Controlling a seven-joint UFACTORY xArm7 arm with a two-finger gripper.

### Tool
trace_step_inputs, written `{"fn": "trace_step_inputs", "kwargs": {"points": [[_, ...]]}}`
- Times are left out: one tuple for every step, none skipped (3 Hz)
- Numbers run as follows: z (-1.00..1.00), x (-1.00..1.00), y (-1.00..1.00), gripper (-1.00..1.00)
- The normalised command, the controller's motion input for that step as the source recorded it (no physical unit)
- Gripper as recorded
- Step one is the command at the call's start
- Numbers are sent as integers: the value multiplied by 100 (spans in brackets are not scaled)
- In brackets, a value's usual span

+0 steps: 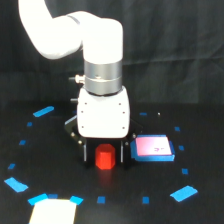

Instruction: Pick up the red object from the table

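The red object (105, 157), a small red-orange hexagonal block, stands on the black table (60, 165) near the middle of the exterior view. My gripper (104, 154) hangs straight down from the white arm and straddles the block. One dark finger (87, 152) is at its left and the other at its right. A narrow dark gap shows on each side of the block, so the jaws look open. The block's base appears to rest on the table.
A flat pink square with a blue border (154, 148) lies close to the gripper on the exterior view's right. Blue tape marks (183, 192) ring the table. A pale patch (52, 212) sits at the bottom left edge.
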Motion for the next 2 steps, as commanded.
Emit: {"fn": "trace_step_inputs", "kwargs": {"points": [[-41,-1,27,-100],[-17,-4,18,-96]]}}
